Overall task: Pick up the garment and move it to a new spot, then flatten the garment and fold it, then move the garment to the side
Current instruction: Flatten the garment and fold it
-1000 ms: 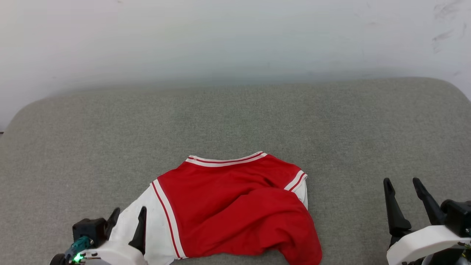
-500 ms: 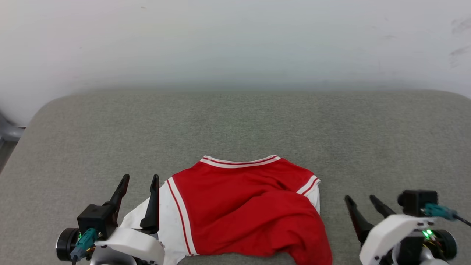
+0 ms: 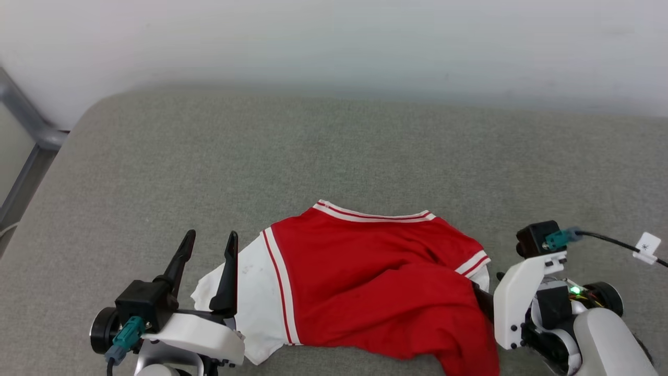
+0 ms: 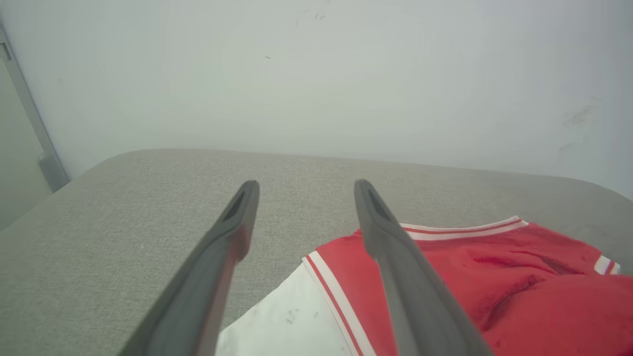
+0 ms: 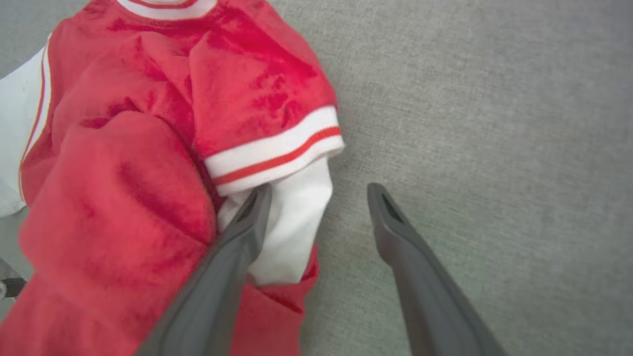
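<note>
Grey woven fabric covers the single worktop [image 3: 156, 172], which runs back to a pale wall [image 3: 334, 42]. At the far left, one grey metal rail [image 3: 31, 130] stands off the worktop's corner.

Next comes the left gripper [image 3: 212, 234], one of two. Its two dark fingers [image 3: 228, 277] are spread apart with nothing between them and point toward the wall. The inner one overlaps the edge of the white left sleeve [image 3: 250, 292]; whether it touches the cloth cannot be told. A teal plug [image 3: 124, 337] sits at its wrist.

The one garment [image 3: 376, 277] lies crumpled on the near middle of the worktop, between the two grippers. It is red, with a white-and-red striped neck trim [image 3: 370, 213] on the side toward the wall. It has two white sleeves: the left lies spread out and the right [image 5: 296, 222] is partly tucked under a bulging red fold.

In the right wrist view, the right gripper [image 5: 319, 190] also has its two fingers apart. One lies along the right sleeve where it meets the red fold and the other is over bare grey fabric, with the sleeve's edge in the gap. A second teal plug [image 3: 558, 239] and one green light [image 3: 575, 290] mark this wrist.

At the far right, a black cable carries one white tag [image 3: 647, 245] with a dark mark too small to read.
</note>
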